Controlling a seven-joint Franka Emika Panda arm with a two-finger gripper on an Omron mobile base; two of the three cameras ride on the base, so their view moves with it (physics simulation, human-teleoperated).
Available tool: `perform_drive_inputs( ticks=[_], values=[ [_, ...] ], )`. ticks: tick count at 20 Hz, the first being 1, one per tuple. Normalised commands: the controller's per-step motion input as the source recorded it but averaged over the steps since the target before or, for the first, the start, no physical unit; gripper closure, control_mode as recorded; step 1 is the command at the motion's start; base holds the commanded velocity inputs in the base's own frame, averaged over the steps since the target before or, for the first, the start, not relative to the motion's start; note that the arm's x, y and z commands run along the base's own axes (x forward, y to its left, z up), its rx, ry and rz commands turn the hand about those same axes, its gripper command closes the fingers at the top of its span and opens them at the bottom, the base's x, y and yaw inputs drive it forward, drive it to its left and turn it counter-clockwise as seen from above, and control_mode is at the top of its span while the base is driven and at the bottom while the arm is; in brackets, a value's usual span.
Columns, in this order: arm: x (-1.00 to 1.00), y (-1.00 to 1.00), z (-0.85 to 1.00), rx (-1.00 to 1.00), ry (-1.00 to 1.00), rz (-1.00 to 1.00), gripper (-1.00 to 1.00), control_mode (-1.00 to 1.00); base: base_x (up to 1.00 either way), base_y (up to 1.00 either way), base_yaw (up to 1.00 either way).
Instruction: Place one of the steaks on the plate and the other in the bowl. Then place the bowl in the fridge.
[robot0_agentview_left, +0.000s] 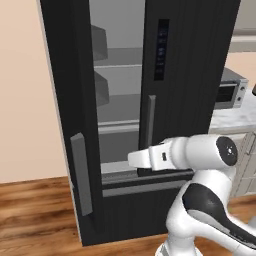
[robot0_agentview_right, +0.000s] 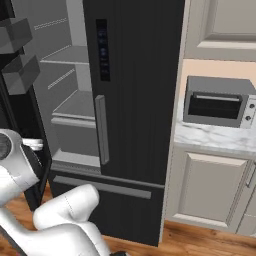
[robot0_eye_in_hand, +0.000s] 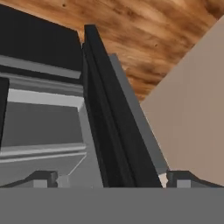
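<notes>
Left base view: the fridge (robot0_agentview_left: 165, 75) has its left door (robot0_agentview_left: 75, 125) swung open, my arm reaching toward the opening.

Right base view: grey shelves (robot0_agentview_right: 75, 107) exposed.

Hand view: my fingers (robot0_eye_in_hand: 113, 180) are spread wide, empty, straddling the door edge (robot0_eye_in_hand: 113, 131). Risk: door swings and strikes me.

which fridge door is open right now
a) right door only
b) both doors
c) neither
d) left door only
d: the fridge's left door is swung out, baring grey shelves, while the right door with its handle sits closed.
</notes>
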Motion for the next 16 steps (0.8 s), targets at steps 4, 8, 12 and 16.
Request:
perform_drive_inputs(
  ticks=[4, 8, 12, 16],
  values=[
    [0.68, -0.09, -0.10, 0.09, -0.01, 0.43, -1.00, -1.00, 0.00, 0.00, 0.00],
    [0.44, 0.00, -0.67, 0.00, -0.32, 0.42, -1.00, -1.00, 0.00, 0.00, 0.00],
    [0.28, 0.14, -0.66, 0.00, -0.50, 0.32, -1.00, -1.00, 0.00, 0.00, 0.00],
    [0.04, 0.23, -0.12, 0.00, -0.32, 0.17, -1.00, -1.00, 0.00, 0.00, 0.00]
  ],
)
